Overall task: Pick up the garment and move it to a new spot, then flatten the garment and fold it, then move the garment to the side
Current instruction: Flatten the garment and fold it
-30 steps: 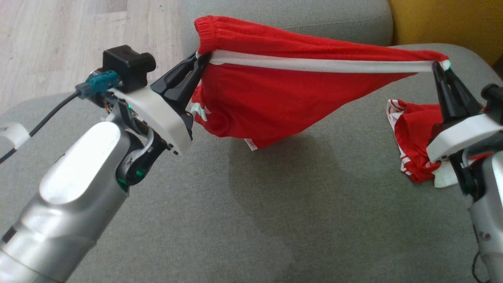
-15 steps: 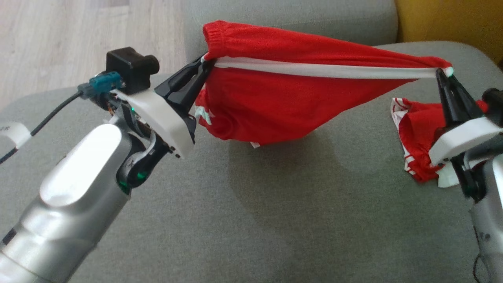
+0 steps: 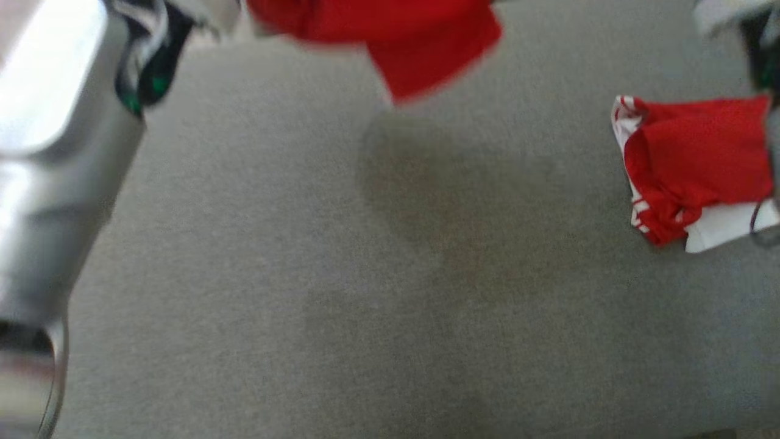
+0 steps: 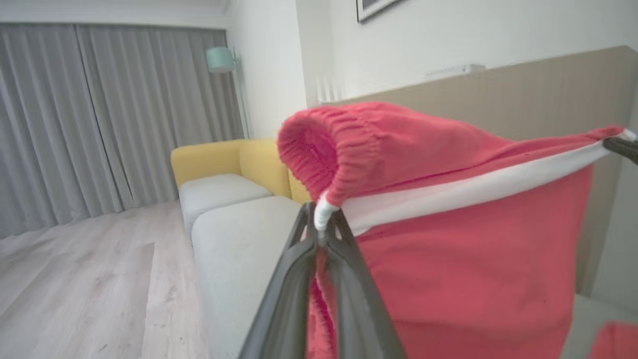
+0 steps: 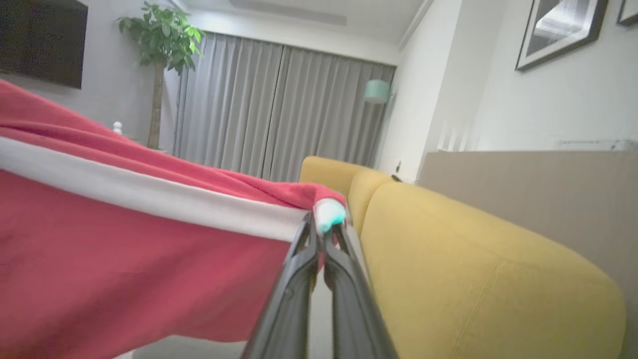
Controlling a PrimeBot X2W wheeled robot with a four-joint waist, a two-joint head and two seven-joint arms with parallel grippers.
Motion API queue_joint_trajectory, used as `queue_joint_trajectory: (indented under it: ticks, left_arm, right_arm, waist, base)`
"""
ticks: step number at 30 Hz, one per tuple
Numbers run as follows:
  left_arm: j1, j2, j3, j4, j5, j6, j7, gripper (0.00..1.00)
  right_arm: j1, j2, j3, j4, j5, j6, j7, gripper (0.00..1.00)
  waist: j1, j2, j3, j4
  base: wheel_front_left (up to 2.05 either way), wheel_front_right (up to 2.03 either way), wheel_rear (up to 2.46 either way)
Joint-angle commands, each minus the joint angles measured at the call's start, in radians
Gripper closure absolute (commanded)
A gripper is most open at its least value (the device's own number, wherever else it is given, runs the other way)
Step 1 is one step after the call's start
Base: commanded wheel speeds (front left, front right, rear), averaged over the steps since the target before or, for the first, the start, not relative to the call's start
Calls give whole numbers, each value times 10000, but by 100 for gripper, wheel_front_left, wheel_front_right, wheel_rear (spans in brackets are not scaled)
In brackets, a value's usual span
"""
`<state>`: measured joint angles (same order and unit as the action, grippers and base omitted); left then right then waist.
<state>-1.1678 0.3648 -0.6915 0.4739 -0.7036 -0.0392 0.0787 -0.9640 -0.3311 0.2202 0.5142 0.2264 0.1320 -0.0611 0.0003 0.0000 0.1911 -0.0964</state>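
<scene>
Your left tool [image 4: 321, 227] is pinched shut on the white stripe [image 4: 448, 192] of the red garment [image 4: 473, 279], just under its ribbed waistband [image 4: 349, 144]. Your right tool [image 5: 324, 237] is clamped the same way on the far end of that stripe, so the cloth hangs stretched between the two, off the grey cushion [image 3: 365, 305]. What has changed in the last second is mostly the position of your tools, which have carried the garment forward and a little higher. The head camera has also tipped slightly downward, so the taut edge and both tools, which sat mid-frame before, have slid past the top. A blurred red corner of the garment now dangles at the upper edge above its shadow, with the pale left forearm [image 3: 55, 152] at the left. The grips themselves look unchanged. A second red-and-white piece [image 3: 694, 158] lies crumpled on the cushion to your right, well apart from the hanging corner. I judge you are mid-carry: the garment is lifted and spread but not yet laid down. The bare grey stretch beneath it looks like the place to lower and flatten it.
</scene>
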Motion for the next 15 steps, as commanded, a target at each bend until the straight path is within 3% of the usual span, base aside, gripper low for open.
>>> queue_joint_trajectory:
  ticks: [1,5,8,15]
  left_arm:
    - [-1238,156,744,306,199,223,-577,100]
    - [-2227,-437,1066,1337,254,155,-1789,100]
    - [-2325,-832,1044,2055,195,-128,-2448,100]
    - [-259,-1279,41,3104,-94,-812,-2771,100]
  right_arm:
    - [-1063,42,-189,296,-163,-13,-425,100]
    - [-2405,370,-673,1484,-713,-13,-1340,100]
    - [-2603,616,-667,2225,-1017,-13,-1676,100]
    - [-1093,611,1072,3832,-978,-13,-1834,100]
  waist:
    - [-3,0,807,-366]
    - [-3,0,1281,-431]
    - [-3,0,1476,-359]
    - [-3,0,1362,-35]
  base:
    - [0,0,0]
    - [0,0,0]
    - [0,0,0]
    - [0,0,0]
